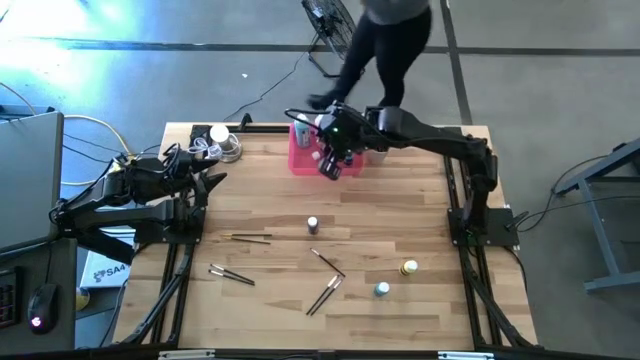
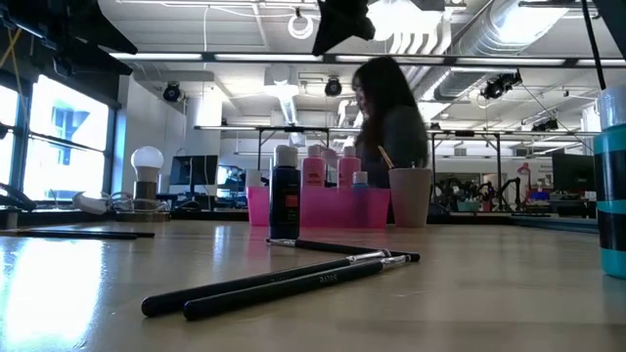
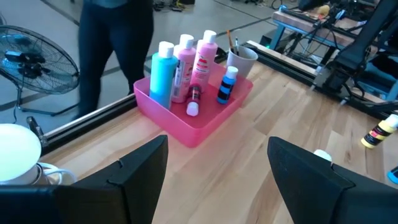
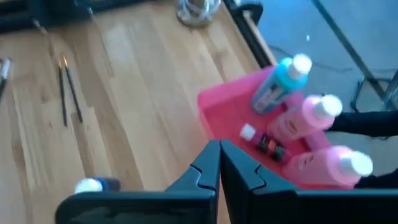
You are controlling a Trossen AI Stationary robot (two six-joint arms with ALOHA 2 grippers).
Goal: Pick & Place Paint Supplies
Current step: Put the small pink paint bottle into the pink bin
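Right claw hovering over the pink tray at the far side of the desk, fingers pressed together, gripping nothing. Left claw parked at the far left, spread wide, empty too. Already in the tray: teal bottle, pink bottles, small blue bottle, dark red bottle lying flat. Still out on the desk: dark bottle mid-desk, yellow bottle and teal bottle near right, paintbrushes scattered near. Tiny bottles probably light, hard, a bit slick; best pinched across the body under the cap. Brushes thin, rigid, prone to rolling; best taken mid-handle. Low view showing a person behind the tray; high view alone laying out every leftover.
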